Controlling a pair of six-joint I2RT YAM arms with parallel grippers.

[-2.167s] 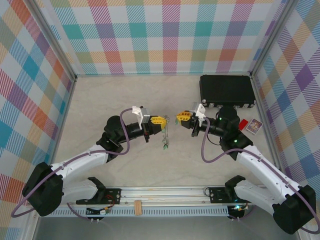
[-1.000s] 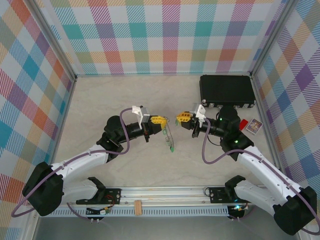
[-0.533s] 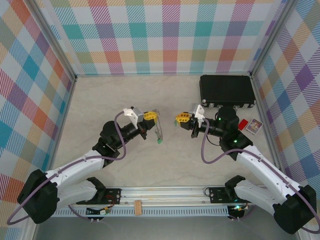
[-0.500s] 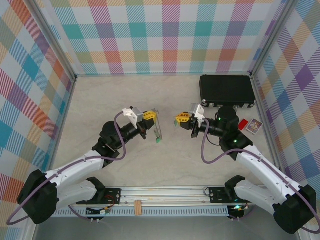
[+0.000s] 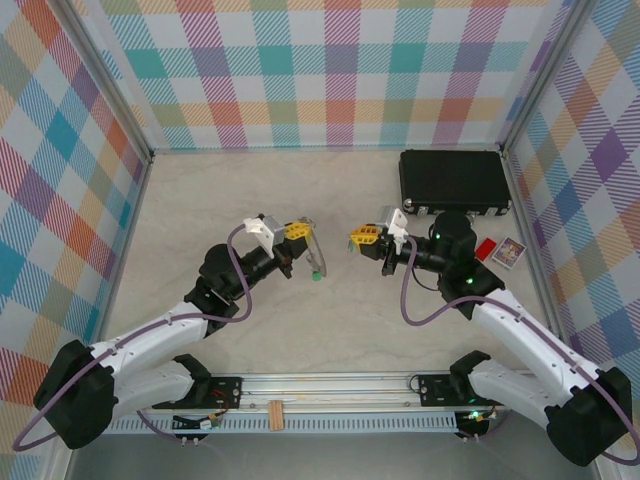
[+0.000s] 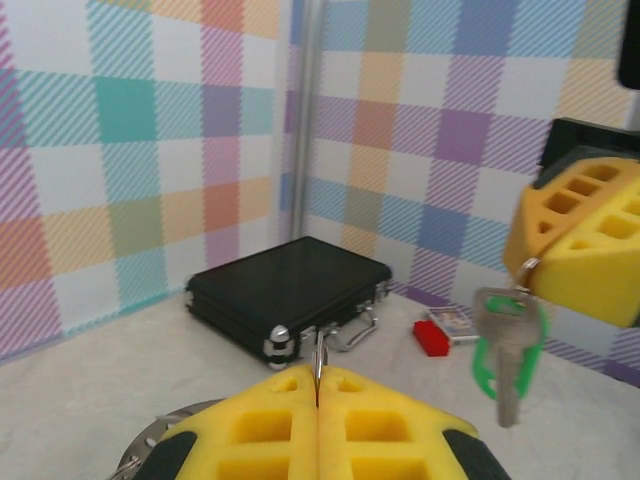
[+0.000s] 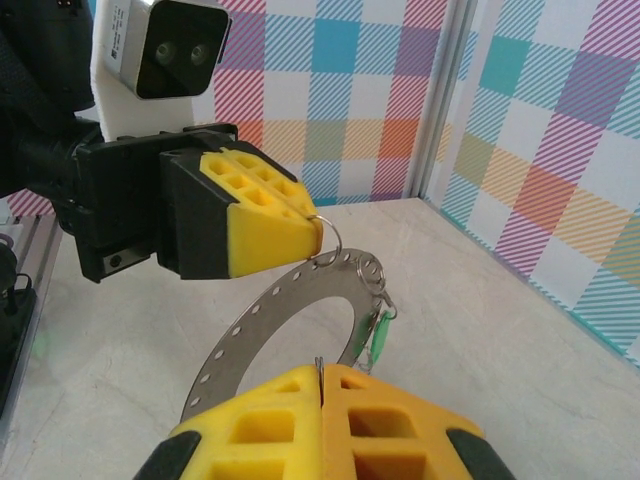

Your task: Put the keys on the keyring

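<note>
So far my left fingers (image 5: 297, 232) gripped the ring (image 7: 285, 294) above the desk (image 5: 200, 200), one green-tagged key (image 7: 381, 335) hanging on it; my right fingers (image 5: 362, 236) pinched a second key (image 6: 506, 355), not yet threaded.

The right gripper (image 7: 320, 388) is seen with its yellow pads (image 7: 392, 425) pressed together, and beyond it the perforated grey keyring (image 7: 262, 312), with a green-tagged key (image 7: 379, 338) hung from its far end, is held at the closed tip of the left gripper (image 7: 312, 228).
</note>
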